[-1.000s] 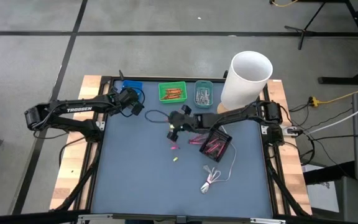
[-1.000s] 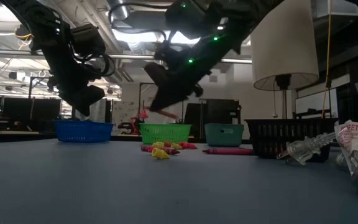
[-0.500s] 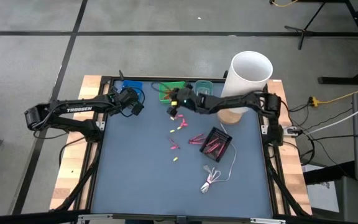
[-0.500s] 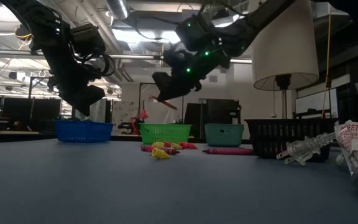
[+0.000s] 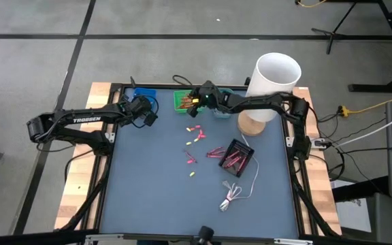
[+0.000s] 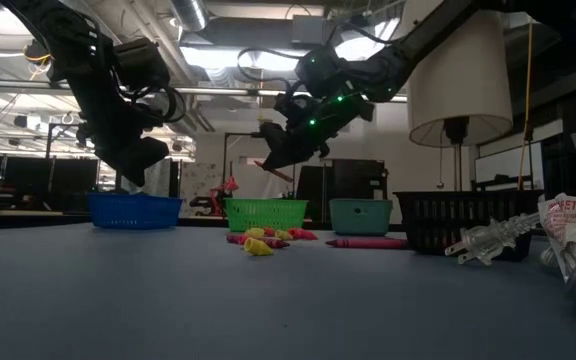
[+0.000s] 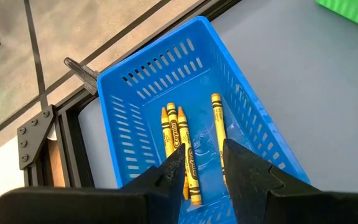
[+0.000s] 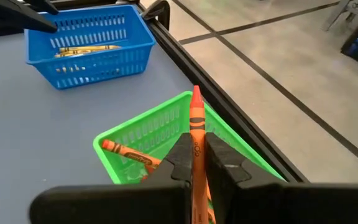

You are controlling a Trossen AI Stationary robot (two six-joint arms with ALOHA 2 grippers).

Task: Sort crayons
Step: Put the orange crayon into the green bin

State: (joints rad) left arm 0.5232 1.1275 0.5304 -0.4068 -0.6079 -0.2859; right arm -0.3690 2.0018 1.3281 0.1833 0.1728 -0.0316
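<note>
My right gripper [image 8: 196, 149] [image 5: 194, 102] is shut on an orange crayon [image 8: 196, 112] and hangs over the green basket [image 8: 135, 134] [image 5: 180, 102] at the table's far edge. Orange crayons [image 8: 126, 154] lie in that basket. My left gripper [image 7: 202, 155] [image 5: 143, 111] hangs open above the blue basket [image 7: 166, 68] [image 5: 143, 92], touching nothing. Yellow crayons [image 7: 179, 140] lie on that basket's floor. Loose crayons [image 5: 196, 133] lie on the mat near the middle. My right gripper pinches the orange crayon between its two fingers, on the wrapped shaft [image 8: 196, 138] behind the tip. The crayon lies across the fingers, and its pointed end [image 8: 196, 93] sticks out past them. The fingers slant down toward the left. The crayon is clear above the green basket.
A teal basket [image 5: 224, 102] stands right of the green one, next to a tall white cylinder [image 5: 274, 82]. A black basket [image 5: 238, 156] holds pink crayons, with more pink ones [image 5: 214, 152] beside it. A coiled white cable [image 5: 232, 197] lies nearer the front.
My right gripper has swung from over the middle of the mat toward the far edge, carrying the orange crayon, and has risen a little. It now hangs over the green basket. The crayon stays pinched and clear of the table.
</note>
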